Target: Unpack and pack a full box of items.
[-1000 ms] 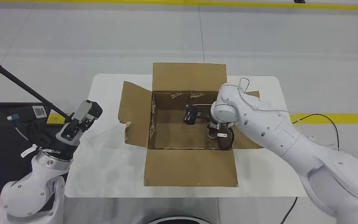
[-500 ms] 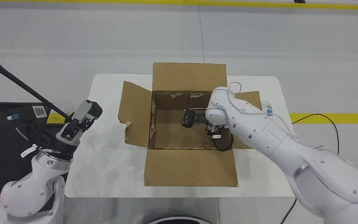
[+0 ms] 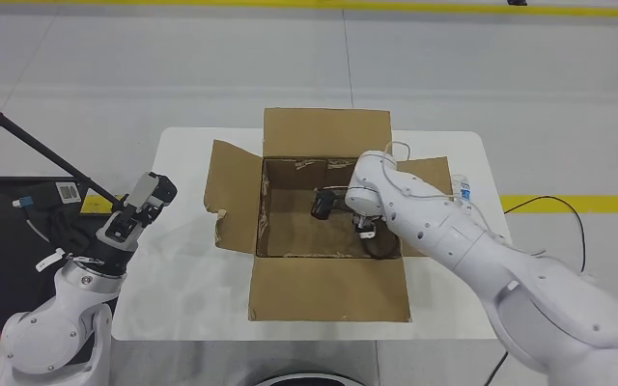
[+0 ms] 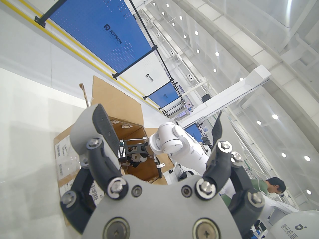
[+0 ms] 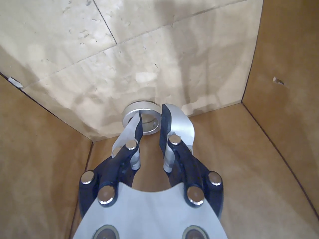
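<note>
Left side of the top view, about mid-height: the left tool (image 3: 159, 186), fingers spread wide and empty, at the edge of the white tabletop (image 3: 183, 280). Centre: the open cardboard box (image 3: 328, 130). Within it, the right tool (image 5: 152, 118), fingers narrowly parted, straddles the rim of a metal ring (image 5: 147, 106) lying in a floor corner; whether they touch it cannot be told.

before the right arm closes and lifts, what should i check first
1. Right gripper lined up on the metal ring: ok, one finger inside the ring, one outside.
2. Firm grip on the ring: cannot tell, the jaws stand apart around its wall.
3. Ring lying flat on the box floor: ok.
4. Room beside the box wall: not ok, the ring lies close to a wall.
5. Left gripper out of the way: ok, open, empty, outside the box.
</note>
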You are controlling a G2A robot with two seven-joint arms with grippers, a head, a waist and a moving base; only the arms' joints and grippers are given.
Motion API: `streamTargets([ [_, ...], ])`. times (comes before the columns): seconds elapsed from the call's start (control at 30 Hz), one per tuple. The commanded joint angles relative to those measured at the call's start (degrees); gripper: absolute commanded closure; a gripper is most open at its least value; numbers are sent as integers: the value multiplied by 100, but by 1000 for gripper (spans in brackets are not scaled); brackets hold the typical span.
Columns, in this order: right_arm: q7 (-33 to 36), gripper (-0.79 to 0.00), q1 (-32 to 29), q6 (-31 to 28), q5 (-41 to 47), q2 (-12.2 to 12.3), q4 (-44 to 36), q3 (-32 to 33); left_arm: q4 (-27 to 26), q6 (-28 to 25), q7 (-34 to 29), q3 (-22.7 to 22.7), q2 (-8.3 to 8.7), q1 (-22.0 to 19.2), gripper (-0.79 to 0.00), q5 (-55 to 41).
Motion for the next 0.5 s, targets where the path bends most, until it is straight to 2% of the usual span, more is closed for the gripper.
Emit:
streamTargets([
  [0.0, -20, -191, -6, -9, -17, -34, 43, 18, 0, 0, 0, 0, 0, 0, -785, 0],
  [0.17, -12, -188, -39, -8, -74, -122, 145, 38, 0, 0, 0, 0, 0, 0, -785, 0],
  [0.37, -278, -163, -50, 49, -198, -189, 221, 141, 0, 0, 0, 0, 0, 0, -785, 0],
  [0.47, -410, -175, -47, 109, -286, -190, 227, 216, 0, 0, 0, 0, 0, 0, -785, 0],
])
